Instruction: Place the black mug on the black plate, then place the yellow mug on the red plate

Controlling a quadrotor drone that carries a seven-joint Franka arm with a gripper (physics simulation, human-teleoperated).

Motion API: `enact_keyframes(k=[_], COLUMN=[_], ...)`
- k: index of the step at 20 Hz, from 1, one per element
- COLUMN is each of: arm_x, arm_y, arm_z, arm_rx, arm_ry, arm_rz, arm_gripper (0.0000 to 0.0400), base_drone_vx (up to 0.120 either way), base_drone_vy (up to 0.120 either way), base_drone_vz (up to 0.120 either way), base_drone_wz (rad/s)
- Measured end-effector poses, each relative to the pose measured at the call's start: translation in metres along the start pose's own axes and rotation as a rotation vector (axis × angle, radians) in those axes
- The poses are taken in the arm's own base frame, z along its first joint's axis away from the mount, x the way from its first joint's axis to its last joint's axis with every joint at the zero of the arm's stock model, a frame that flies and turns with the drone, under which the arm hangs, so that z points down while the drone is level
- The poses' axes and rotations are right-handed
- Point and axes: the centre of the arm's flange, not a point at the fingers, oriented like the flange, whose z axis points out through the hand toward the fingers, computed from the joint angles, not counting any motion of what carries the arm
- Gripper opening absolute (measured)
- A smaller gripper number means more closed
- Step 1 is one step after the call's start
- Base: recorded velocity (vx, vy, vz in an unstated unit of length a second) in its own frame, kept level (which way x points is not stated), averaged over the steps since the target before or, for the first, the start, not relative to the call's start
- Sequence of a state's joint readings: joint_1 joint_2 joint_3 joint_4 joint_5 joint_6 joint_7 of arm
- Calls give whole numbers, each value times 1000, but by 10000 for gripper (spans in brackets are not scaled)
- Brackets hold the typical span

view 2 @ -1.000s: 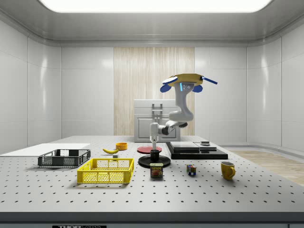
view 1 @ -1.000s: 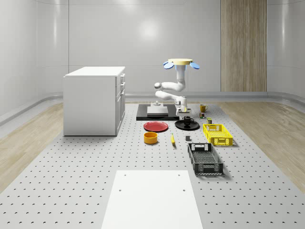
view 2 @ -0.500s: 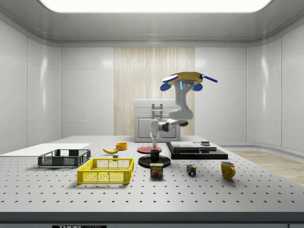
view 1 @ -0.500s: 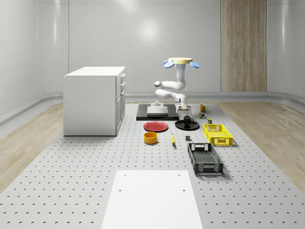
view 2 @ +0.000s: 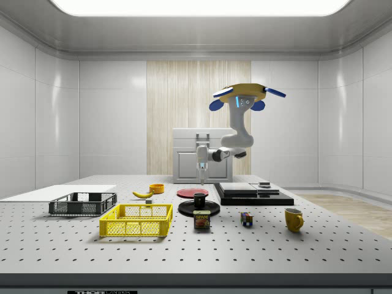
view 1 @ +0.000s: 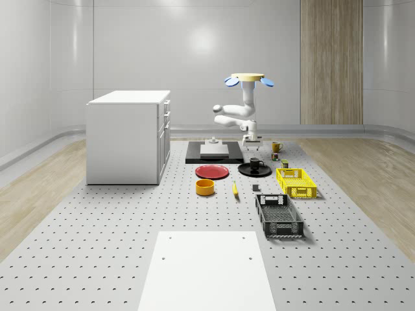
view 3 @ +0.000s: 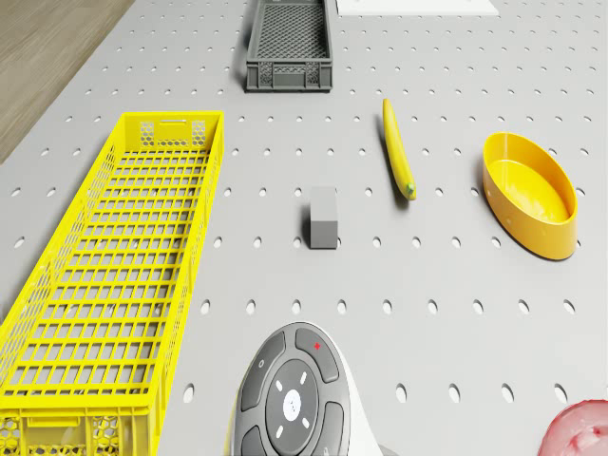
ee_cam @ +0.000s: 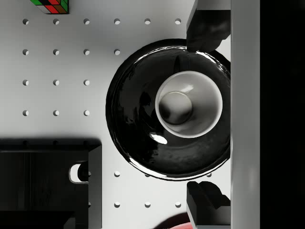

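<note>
Hovering with the drone (view 2: pixel 240 97) over the desk (view 1: pixel 97 246), tool (view 2: pixel 201 170) spread and empty, straight above the black mug (view 2: pixel 199 199) seated on the black plate (view 2: pixel 185 210). Next, probably reaching right and slightly farther in the whole-scene view for the yellow mug (view 1: pixel 276 147).

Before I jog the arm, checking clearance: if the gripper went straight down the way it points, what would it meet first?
Most likely the black mug standing on the black plate; the open gripper hangs directly above it. Depth is uncertain.
</note>
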State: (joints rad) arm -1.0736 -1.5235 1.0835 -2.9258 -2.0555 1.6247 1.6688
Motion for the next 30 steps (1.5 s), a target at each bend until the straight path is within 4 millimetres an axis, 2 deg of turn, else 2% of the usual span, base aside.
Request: enact_keyframes(k=[30], arm_x=[0], arm_y=[0], arm_z=[-1], arm_rx=[0], arm_ry=[0], arm_rz=[0], arm_gripper=[400], base_drone_vx=[-120], base_drone_vy=[120], base_drone_vz=[0], base_drone_wz=[0])
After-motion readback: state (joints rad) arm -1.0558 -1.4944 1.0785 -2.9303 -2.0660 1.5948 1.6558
